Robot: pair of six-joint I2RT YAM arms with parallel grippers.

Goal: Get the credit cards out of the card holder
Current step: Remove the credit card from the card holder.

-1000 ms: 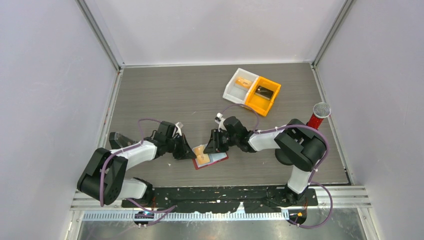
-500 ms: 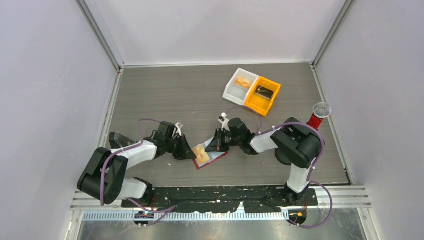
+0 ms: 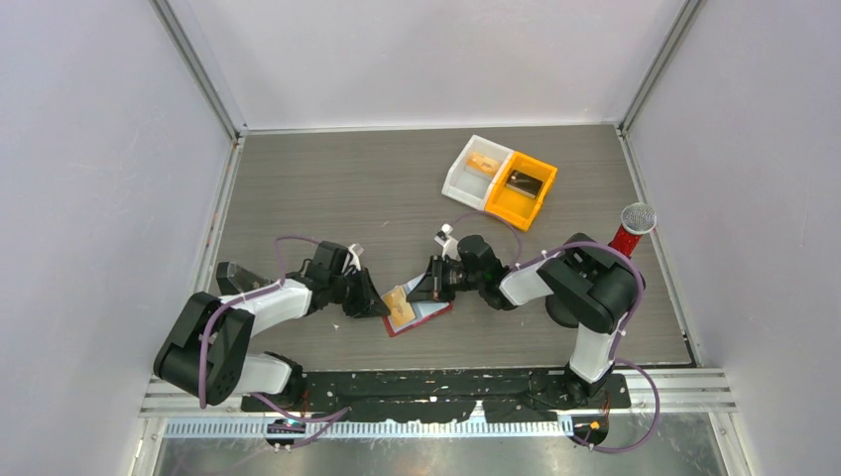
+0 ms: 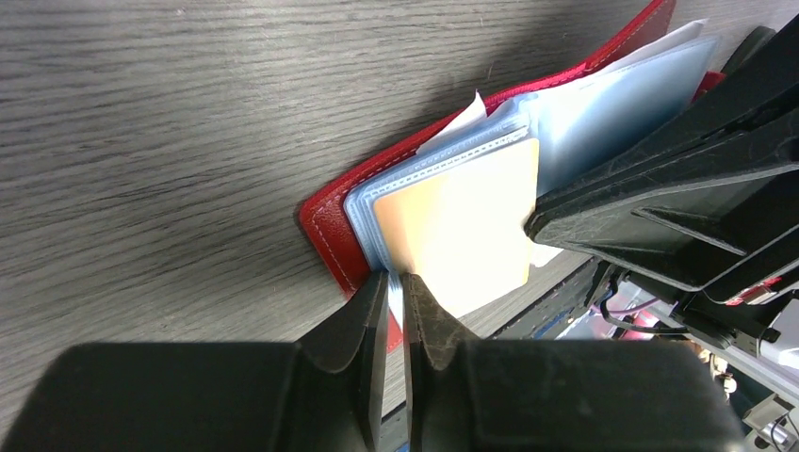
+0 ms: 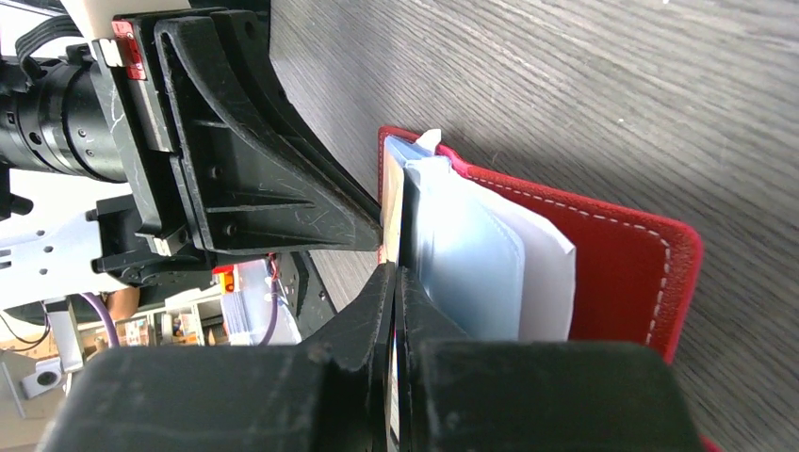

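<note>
The right gripper (image 5: 394, 271) was clenched, its fingers pressed together on the edge of a credit card (image 4: 452, 226). This was the orange-tan card standing out from the sleeves (image 5: 471, 264) of the card holder (image 5: 622, 273). Whether a sleeve was caught in that pinch too could not be told.

The left gripper (image 4: 396, 281) met the holder from the other side. Its fingers stood almost together, with only a thin slit between them, at the holder's red edge and the card's corner. A pale strip showed in the slit, but whether the fingers were grasping it or merely flanking it could not be told.

The card holder lay open on the grey wood-grain table (image 4: 188, 141), close to the near edge and about midway across, between the two grippers. Its red cover was down and its pale blue sleeves were fanned up. A white slip (image 5: 551, 282) lay between the sleeves and the cover.

Farther back and to the right, well apart from the holder, a white bin (image 3: 462, 163) and an orange bin (image 3: 540, 198) sat touching side by side. The white one held something orange-tan and the orange one something dark. Near the table's right edge stood a red post with a grey mesh head (image 3: 638, 217).
</note>
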